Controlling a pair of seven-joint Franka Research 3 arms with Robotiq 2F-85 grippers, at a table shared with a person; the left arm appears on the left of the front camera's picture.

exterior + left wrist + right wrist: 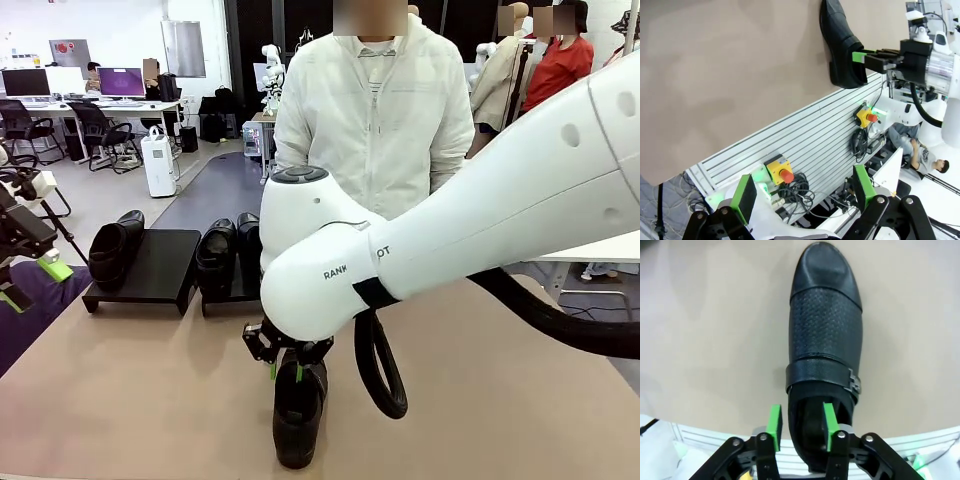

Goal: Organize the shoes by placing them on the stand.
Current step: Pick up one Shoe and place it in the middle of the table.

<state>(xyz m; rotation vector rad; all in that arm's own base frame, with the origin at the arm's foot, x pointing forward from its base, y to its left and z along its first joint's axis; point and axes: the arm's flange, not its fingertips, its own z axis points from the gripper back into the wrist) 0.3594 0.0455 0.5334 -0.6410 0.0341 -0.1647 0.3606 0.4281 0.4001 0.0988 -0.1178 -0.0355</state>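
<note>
One glossy black shoe (298, 415) rests on the beige table near the front edge, heel toward me. My right gripper (286, 375) hangs over its heel. In the right wrist view this shoe (824, 335) points away, and the right gripper (802, 421) is open: one green pad sits inside the shoe's opening, the other just outside its side wall. The left wrist view has the same shoe (839, 45) with the right gripper (858, 57) at its heel. The left stand (150, 265) carries a shoe (112, 250). Two shoes (216, 256) sit on the right stand (228, 296). My left gripper (805, 192) is open and empty.
A person in a white jacket (375, 110) stands behind the far table edge. My right arm (480, 230) crosses the middle and hides part of the right stand. The left gripper (25, 270) hovers off the table's left side, above rails, cables and emergency-stop buttons (780, 171).
</note>
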